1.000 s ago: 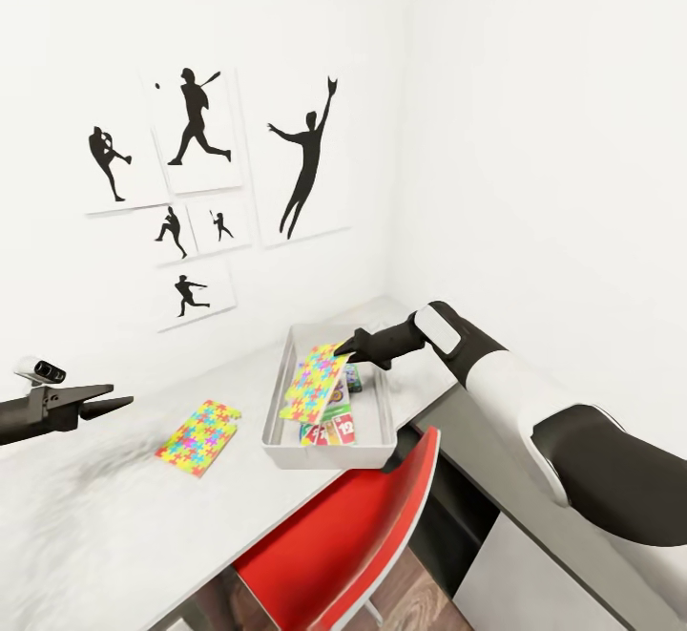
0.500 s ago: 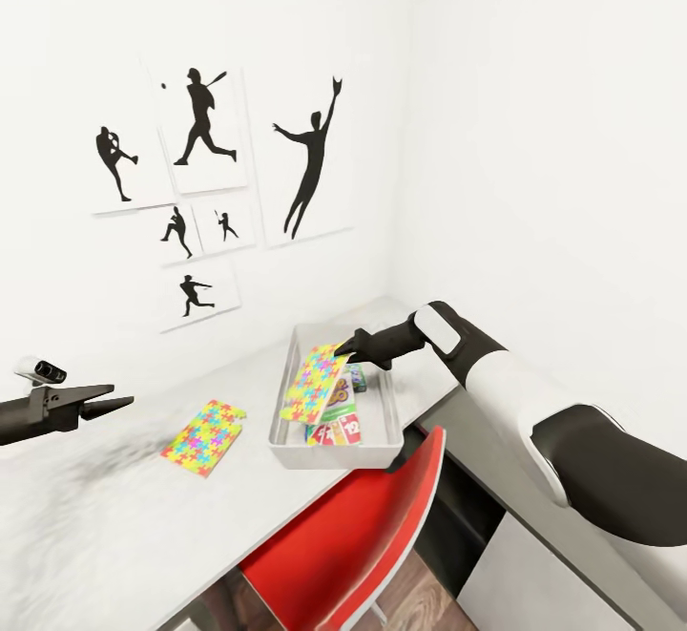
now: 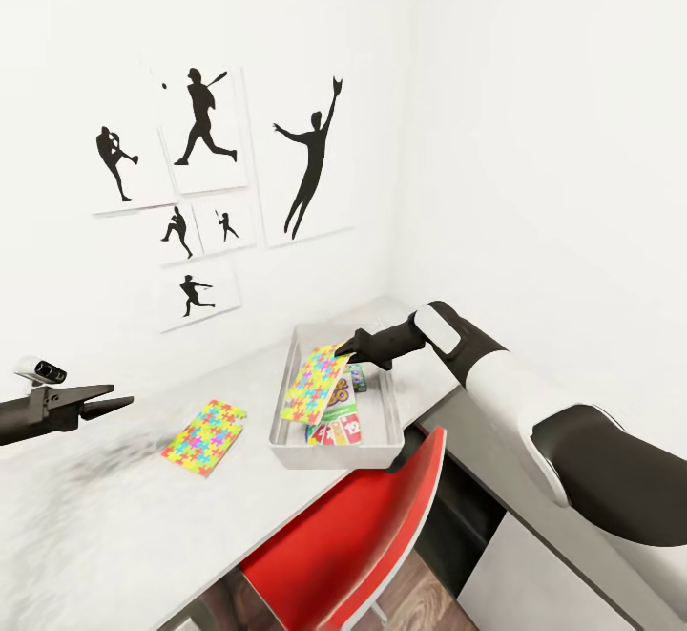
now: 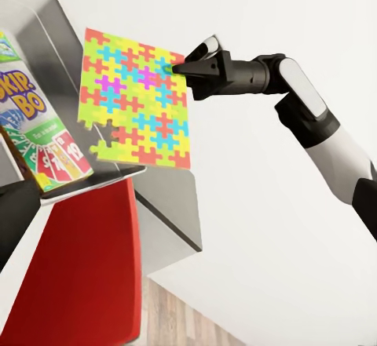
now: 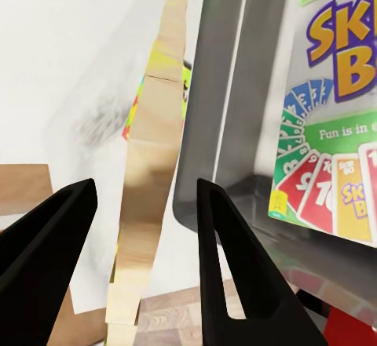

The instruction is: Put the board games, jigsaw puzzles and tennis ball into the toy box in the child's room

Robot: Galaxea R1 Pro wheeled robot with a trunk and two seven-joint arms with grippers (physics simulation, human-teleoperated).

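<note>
Two jigsaw puzzles here, thin flat squares of yellow, pink, blue and green pieces. One colourful jigsaw square hangs tilted over the light grey rectangular toy box, pinched by its top corner in the right hand. In the right wrist view you see that puzzle edge-on, a pale tan slab sitting between the two black fingers, though there's a bit of gap showing on both sides, so the grip looks loose there. From the left wrist view the hand is clearly clamped on the corner, with the puzzle dangling below it.

Under that hand, lying flat in the toy box, is the green-yellow "Skip-Bo" printed game box with red cards, and just beside it, toward the back of the bin, a small blue game box.

The other jigsaw square lies flat on the pale grey-white bench, well away from the right hand, between the toy box and the left hand. That left hand hovers above the bench with its fingers spread open, holding nothing.

Red chair is tucked in below the toy box.
</note>
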